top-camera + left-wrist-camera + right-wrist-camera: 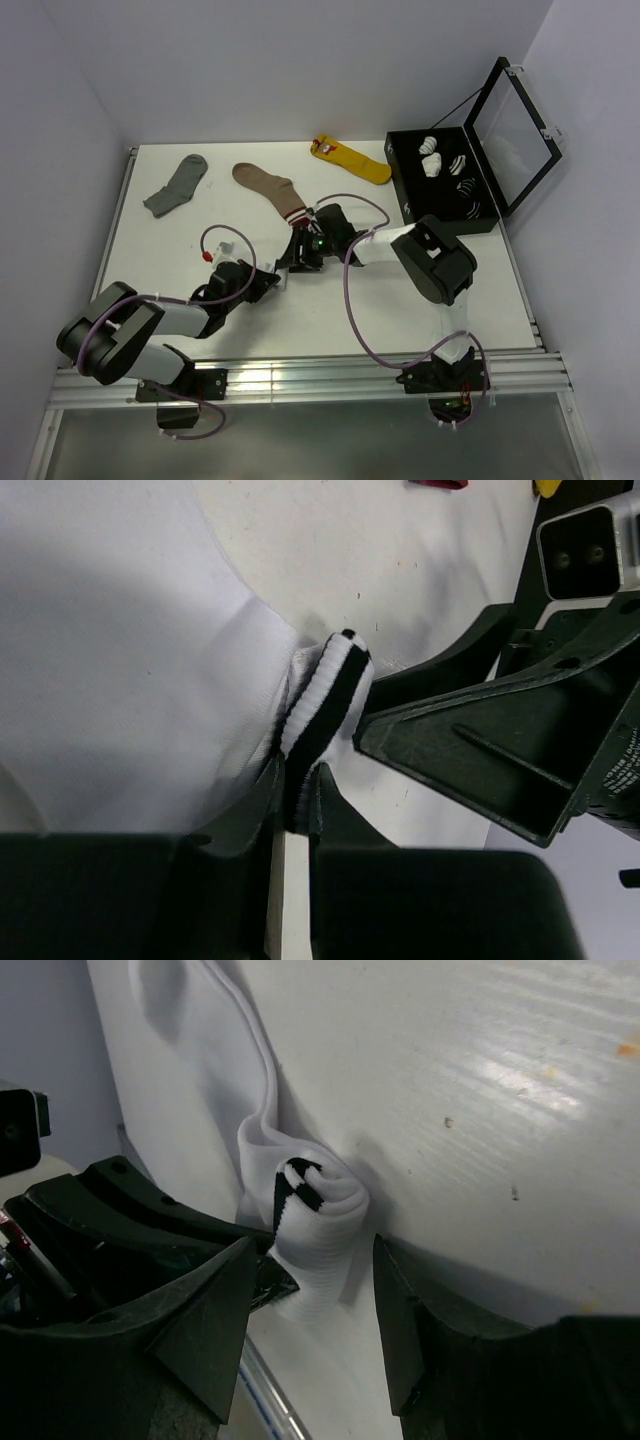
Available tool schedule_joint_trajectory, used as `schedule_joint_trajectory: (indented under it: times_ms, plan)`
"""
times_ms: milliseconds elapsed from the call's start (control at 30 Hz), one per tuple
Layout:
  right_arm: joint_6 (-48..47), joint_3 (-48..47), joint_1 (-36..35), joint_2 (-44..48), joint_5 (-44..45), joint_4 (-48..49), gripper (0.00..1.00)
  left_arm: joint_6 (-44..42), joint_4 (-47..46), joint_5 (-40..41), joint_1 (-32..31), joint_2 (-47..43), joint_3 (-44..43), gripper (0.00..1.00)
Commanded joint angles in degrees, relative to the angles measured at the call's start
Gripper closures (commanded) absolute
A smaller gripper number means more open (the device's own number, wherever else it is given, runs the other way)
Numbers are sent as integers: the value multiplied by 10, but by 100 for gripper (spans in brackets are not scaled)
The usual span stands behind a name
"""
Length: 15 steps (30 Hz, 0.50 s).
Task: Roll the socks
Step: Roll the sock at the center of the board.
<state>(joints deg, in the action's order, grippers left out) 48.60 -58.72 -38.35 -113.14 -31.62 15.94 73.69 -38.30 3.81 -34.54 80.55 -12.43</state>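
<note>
Take the brown sock [268, 186] as your marker: both of your hands meet on the bench [480, 290] just on the near side of its striped cuff, and the socks [318, 1222] are right there between them. Your left hand [297, 792] is narrowed almost to nothing, its two fingers pinching the ribbed, dark-striped edge of the socks where they curl up into a small, tight roll. From that roll, plain white fabric spreads out flat across the bench, away from the brown sock's cuff, on the left arm's side. Your right hand [312, 1260] stands partly wide, one finger on each side of the roll. The finger on the side of the left hand sits close against the fabric, while a clear gap shows at the other, so this hand is gripping nothing. The wrist views do not show whether the closer finger actually touches the roll. Farther out, the grey sock [177, 186] lies to the left of the brown sock. The yellow sock [352, 160] lies to the brown sock's right and a little beyond it, and the open black case [440, 185] with small rolled bundles inside stands farther right again.
</note>
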Motion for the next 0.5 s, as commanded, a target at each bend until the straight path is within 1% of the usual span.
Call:
schedule_joint_trajectory:
  times_ms: [0,133,233,267,300,333,400,433,467]
  plan:
    - [4,-26,-10,-20,-34,13,42,12,9,-14,4,19,18,99]
    - [-5,-34,-16,-33,-37,-10,44,13,-1,-17,5,20,21,98]
    - [-3,-36,-16,-45,-50,-10,48,11,-11,-21,5,19,24,98]
    - [-4,-37,-16,-49,-53,-12,53,11,-12,-21,5,20,26,98]
    - [-5,-40,-16,-52,-56,-16,56,10,-19,-22,5,20,28,98]
    - [-4,-41,-16,-53,-59,-17,63,10,-22,-24,5,21,28,97]
    - [-9,-46,-16,-57,-66,-21,73,7,-29,-29,5,22,29,95]
    - [-14,-49,-16,-59,-66,-25,84,4,-29,-30,5,23,28,94]
    - [-19,-53,-16,-59,-66,-40,91,1,-27,-32,5,22,25,89]
